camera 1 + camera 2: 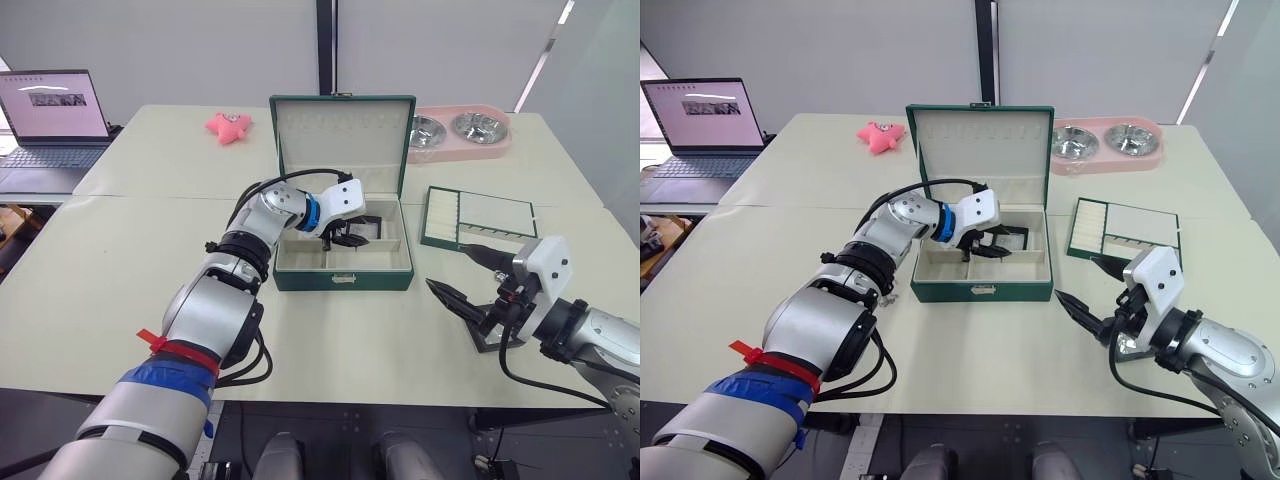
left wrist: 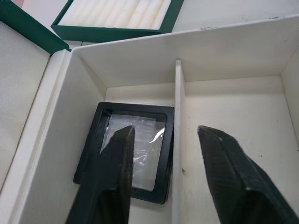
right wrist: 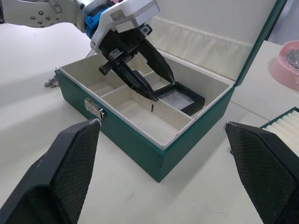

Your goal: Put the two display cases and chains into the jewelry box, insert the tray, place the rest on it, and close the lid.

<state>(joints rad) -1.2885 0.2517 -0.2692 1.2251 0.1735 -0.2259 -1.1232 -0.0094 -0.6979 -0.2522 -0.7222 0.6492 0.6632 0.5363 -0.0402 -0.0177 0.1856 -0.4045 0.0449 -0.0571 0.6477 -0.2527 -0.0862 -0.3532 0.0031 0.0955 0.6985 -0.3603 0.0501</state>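
Observation:
The dark green jewelry box (image 1: 343,279) stands mid-table with its lid (image 1: 342,130) upright. My left gripper (image 1: 348,235) reaches into the box and is open, with one finger (image 2: 117,158) over a black-framed display case (image 3: 180,97) lying flat in the back right compartment and the other past the divider. The tray (image 1: 480,217) lies on the table right of the box. My right gripper (image 1: 448,268) hovers open to the right of the box, holding nothing. Under that wrist sits a dark-framed flat square (image 1: 490,340), partly hidden. A silver chain (image 3: 46,83) lies on the table beside the box's left end.
A pink double pet bowl (image 1: 462,130) stands behind the box at the right. A pink star toy (image 1: 228,126) lies at the back, and an open laptop (image 1: 55,115) sits on the far left table.

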